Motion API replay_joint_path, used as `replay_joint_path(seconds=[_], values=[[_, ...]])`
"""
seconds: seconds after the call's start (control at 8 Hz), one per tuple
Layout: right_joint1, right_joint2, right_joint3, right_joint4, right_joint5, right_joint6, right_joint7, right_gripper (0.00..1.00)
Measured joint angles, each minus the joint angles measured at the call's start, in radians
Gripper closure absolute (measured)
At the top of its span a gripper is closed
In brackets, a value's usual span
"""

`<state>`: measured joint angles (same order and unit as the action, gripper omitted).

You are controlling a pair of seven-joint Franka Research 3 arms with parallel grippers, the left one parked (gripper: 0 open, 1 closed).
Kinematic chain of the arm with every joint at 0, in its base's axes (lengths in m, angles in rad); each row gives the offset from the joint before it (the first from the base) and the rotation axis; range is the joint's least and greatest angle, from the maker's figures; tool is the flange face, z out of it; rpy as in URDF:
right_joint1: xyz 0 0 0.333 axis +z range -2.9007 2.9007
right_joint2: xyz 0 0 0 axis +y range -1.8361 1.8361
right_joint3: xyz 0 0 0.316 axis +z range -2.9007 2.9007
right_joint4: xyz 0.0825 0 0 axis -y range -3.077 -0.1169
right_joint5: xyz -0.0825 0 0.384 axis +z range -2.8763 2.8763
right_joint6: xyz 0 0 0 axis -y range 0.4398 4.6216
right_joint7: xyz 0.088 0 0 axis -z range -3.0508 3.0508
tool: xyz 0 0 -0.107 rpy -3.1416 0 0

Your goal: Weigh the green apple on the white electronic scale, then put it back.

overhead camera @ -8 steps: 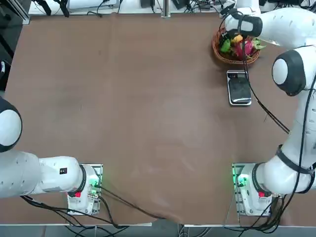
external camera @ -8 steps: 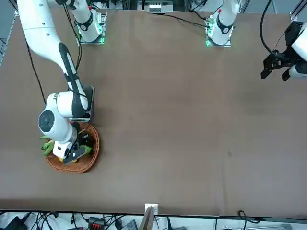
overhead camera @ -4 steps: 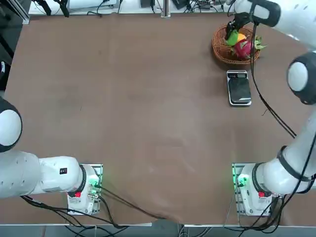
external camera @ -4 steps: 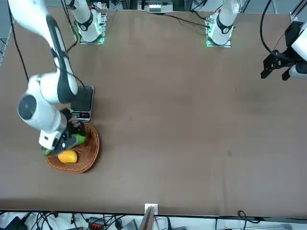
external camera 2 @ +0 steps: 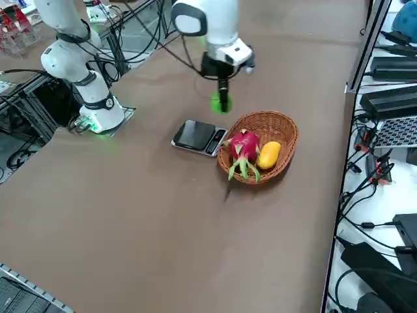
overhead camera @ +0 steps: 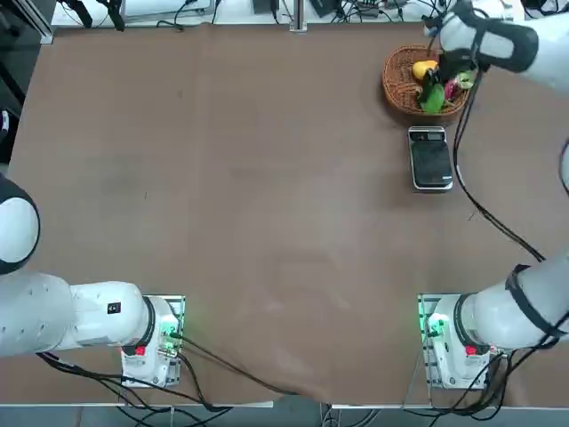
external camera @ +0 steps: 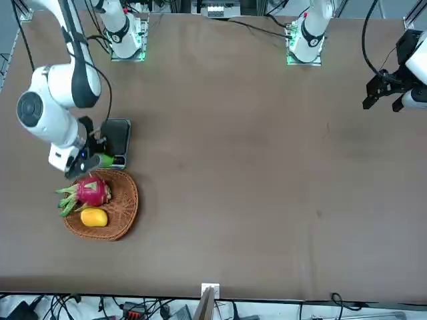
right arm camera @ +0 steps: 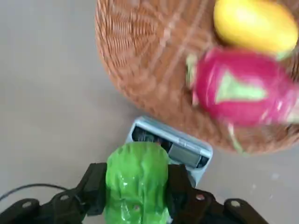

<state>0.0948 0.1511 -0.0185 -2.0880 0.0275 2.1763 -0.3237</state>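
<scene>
We see a broad brown tabletop (overhead camera: 249, 205) that is bare over most of its area, with all the objects gathered in the far corner on the robot's right; cables and equipment run along the edges beyond it. The working right arm reaches out to that corner. A round wicker basket (external camera 2: 281, 127) sits there near the far edge, holding a pink dragon fruit (external camera: 90, 191) and a yellow-orange fruit (external camera: 93, 217) side by side. Just beside the basket, on the side toward the robot, lies the white electronic scale (overhead camera: 431, 160), flat on the tabletop with its display end nearest the basket; in the wrist view its display end nearly touches the basket's rim.

The right end effector (right arm camera: 136, 186) hangs in the air above the spot where the basket and the scale meet, its fingers closed on the green apple (right arm camera: 137, 179), one finger pressed on each side of the fruit. The green apple is therefore off the tabletop and outside the basket, clear of the scale's plate below it. In the wrist view it sits directly over the scale's display end. In the right side view we see the apple held well above the scale. Toward the robot and toward its left, the tabletop offers wide open room; the far edge and the right edge are close by.
</scene>
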Motion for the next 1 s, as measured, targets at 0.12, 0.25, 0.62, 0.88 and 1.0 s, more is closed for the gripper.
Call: replay_joint_path(seconds=[0.12,0.25,0.62,0.88,1.0], values=[[-0.009,-0.04,-0.002,-0.082,0.0,0.041,0.0,0.34],[-0.016,-0.068,-0.002,-0.156,0.0,0.085,0.0,0.34],[-0.024,-0.075,-0.003,-0.3,0.0,0.231,0.0,0.34],[-0.031,-0.05,-0.004,-0.325,0.0,0.281,0.0,0.34],[-0.036,-0.036,-0.005,-0.325,0.0,0.29,0.0,0.34]])
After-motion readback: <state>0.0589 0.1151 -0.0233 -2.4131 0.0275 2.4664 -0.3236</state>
